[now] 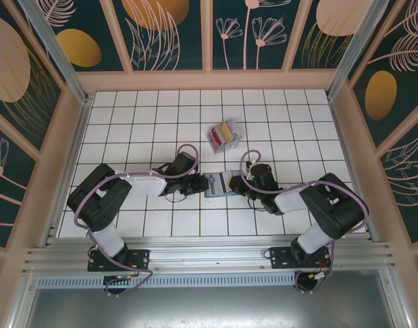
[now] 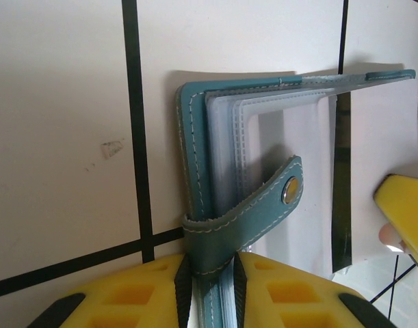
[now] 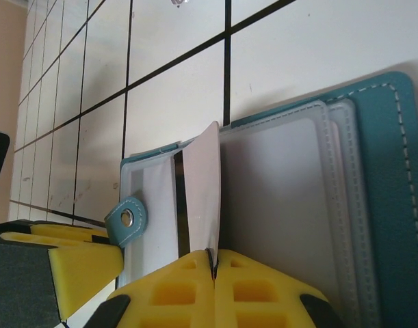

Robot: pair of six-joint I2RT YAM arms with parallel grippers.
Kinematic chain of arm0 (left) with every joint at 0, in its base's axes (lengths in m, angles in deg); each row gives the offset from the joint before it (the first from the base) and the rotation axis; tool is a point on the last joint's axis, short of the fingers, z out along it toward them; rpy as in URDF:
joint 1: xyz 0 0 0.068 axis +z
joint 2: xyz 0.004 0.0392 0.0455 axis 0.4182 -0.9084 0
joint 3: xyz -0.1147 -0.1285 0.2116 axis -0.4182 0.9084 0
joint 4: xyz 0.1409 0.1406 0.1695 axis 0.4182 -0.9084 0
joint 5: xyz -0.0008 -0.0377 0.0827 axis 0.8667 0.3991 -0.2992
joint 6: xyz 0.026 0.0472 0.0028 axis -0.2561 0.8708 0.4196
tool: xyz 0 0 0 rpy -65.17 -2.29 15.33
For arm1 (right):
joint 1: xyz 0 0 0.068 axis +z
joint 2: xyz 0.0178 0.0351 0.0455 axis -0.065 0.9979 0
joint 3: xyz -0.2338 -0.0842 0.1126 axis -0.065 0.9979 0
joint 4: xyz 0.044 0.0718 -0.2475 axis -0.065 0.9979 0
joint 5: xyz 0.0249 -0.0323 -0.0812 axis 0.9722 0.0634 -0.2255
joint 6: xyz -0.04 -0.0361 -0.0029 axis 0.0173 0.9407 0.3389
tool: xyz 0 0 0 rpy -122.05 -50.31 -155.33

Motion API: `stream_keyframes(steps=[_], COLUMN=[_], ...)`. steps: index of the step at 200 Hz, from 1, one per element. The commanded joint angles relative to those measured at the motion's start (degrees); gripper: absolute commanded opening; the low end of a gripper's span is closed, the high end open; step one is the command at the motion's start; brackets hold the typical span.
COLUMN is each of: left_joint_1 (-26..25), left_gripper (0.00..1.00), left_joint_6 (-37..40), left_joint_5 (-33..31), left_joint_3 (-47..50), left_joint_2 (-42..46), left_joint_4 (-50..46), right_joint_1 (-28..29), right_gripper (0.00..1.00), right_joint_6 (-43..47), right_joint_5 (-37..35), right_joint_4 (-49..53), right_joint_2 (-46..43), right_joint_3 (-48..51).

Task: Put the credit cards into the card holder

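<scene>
The teal card holder [image 1: 219,183] lies open on the tiles between my two grippers. My left gripper [image 2: 209,273] is shut on its left edge, clamping the teal cover [image 2: 195,137], the snap strap [image 2: 289,189] and the clear pages together. My right gripper [image 3: 213,256] is shut on one thin pale card, which stands lifted off the clear pages [image 3: 277,205]. The other credit cards [image 1: 223,135], red and yellow, sit stacked in a small clear box further back, away from both grippers.
The clear box [image 1: 230,142] stands about two tiles behind the card holder. Wooden walls [image 1: 72,137] fence the white tiled floor on the left, back and right. A metal rail [image 1: 209,256] runs along the near edge by the arm bases.
</scene>
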Motion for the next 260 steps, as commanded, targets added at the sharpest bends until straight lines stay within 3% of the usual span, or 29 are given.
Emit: stream_keyframes(steps=[1,40,93,116,145,182,229,260], left_joint_1=[-1.9,-2.1,-2.2,-2.3,-2.3,-2.3,-2.3,-2.3], left_gripper=[0.27,0.27,0.27,0.27,0.27,0.26,0.26,0.26], left_joint_6=[0.0,-0.4,-0.5,-0.5,-0.2,0.0,-0.1,-0.1], left_joint_5=[0.0,0.0,0.0,-0.3,-0.6,-1.3,-1.7,-1.7], left_joint_3=[-0.2,0.7,0.3,0.4,0.7,0.8,0.6,0.7], left_joint_2=[-3.1,-2.8,-3.1,-2.7,-2.4,-2.0,-1.6,-1.5], left_joint_4=[1.7,2.2,2.5,2.2,1.9,1.3,1.3,1.3], right_joint_1=[1.2,2.7,8.2,8.1,8.1,6.4,4.0,3.2], right_gripper=[0.02,0.03,0.04,0.11,0.34,0.40,0.40,0.23], right_joint_6=[0.7,1.6,3.6,3.5,5.6,9.1,13.9,13.8], right_joint_5=[0.0,0.2,-5.4,-6.8,-9.1,-11.5,-14.4,-10.1], right_joint_4=[3.6,6.1,15.2,16.9,23.3,32.3,40.5,38.8], right_joint_2=[3.1,3.2,3.3,2.0,-1.0,-6.5,-8.6,-6.8], right_joint_3=[0.1,-0.9,-4.6,-4.7,-7.2,-11.2,-16.0,-17.0])
